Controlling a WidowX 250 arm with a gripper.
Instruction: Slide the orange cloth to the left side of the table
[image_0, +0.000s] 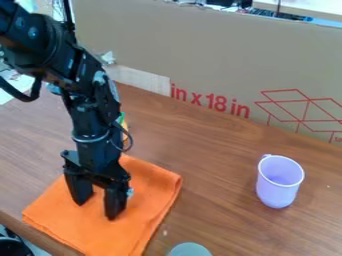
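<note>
At lower left, the orange cloth (150, 192) is being overhung by the gripper (97, 208), whose fingers are being held apart, apparently released; rucking could be caused if fabric is being snagged by low fingertips. At right, nothing is being seen inside the upright purple cup (277, 192).

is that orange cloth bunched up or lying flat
Lying flat: the orange cloth shows straight edges and a mostly smooth surface beneath the hand.
</note>
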